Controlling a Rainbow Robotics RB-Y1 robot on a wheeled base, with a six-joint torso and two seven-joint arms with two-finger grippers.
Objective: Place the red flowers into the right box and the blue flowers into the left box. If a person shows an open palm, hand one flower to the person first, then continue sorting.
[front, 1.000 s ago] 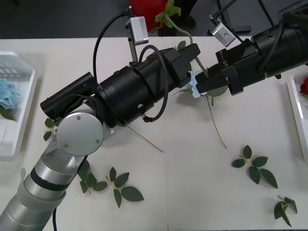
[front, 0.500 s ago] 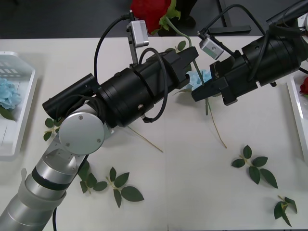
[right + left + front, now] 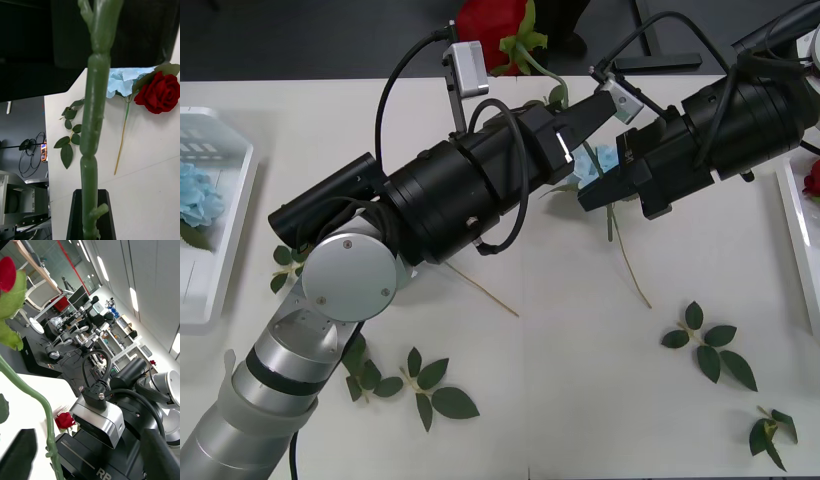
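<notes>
A red flower (image 3: 492, 20) hangs above the table's far edge on a long green stem (image 3: 625, 260). My right gripper (image 3: 598, 195) is shut on that stem (image 3: 92, 123), its black fingers (image 3: 77, 217) closed together around it. My left gripper (image 3: 592, 112) is just above it with fingers (image 3: 18, 453) spread wide, the stem (image 3: 41, 405) running between them untouched. A blue flower (image 3: 595, 160) lies on the table under both grippers, with another red flower (image 3: 159, 93) under my left arm. The left box (image 3: 230, 230) holds a blue flower (image 3: 195, 195). The right box (image 3: 792, 230) holds a red flower (image 3: 812, 180).
Loose green leaf sprigs lie on the table at front left (image 3: 425, 385), front right (image 3: 710, 345) and near the right corner (image 3: 770, 430). My left arm (image 3: 440, 200) stretches across the middle of the table, with a thin bare stem (image 3: 485, 292) showing from under it.
My right gripper moved left onto the rose's stem and closed on it. My left gripper's fingers then spread open. The rose head shifted slightly.
</notes>
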